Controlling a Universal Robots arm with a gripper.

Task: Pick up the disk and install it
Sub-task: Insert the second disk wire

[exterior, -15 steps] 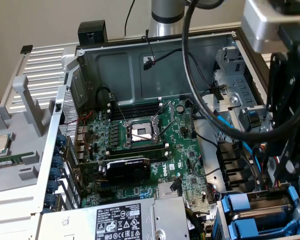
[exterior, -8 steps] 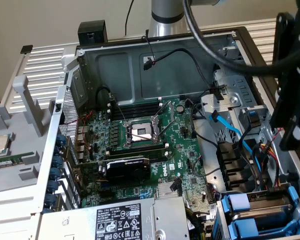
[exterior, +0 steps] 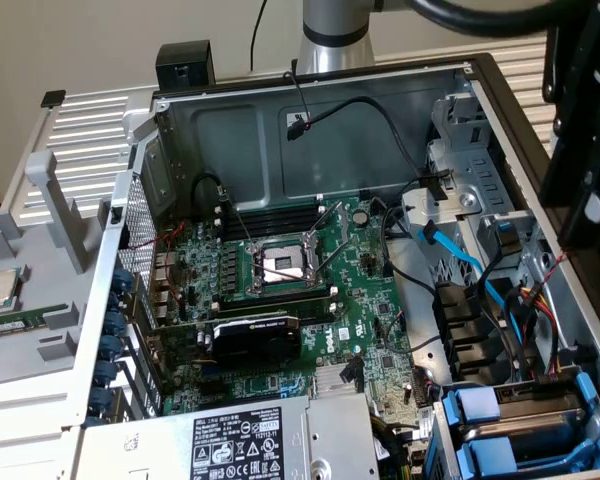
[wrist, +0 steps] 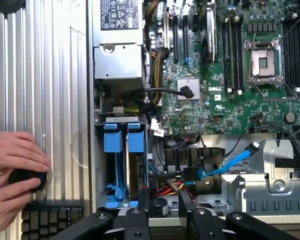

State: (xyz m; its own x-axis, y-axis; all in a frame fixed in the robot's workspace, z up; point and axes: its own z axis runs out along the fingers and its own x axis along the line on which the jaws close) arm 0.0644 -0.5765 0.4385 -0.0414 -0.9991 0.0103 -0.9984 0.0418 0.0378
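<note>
Hanging over the open case, the jaws stand partly apart with nothing between them; two black fingers show in the wrist view. Just beyond their tips, slightly to one side, the disk sits on edge in its blue frame inside the bay, a second blue handle beside it. Its long axis runs from the handle end toward the jaws. In the exterior view the bay lies at the lower right corner. Red and yellow wires and a blue cable crowd one side; the case wall closes the other. A person's hands rest on a black knob on the ribbed desk.
</note>
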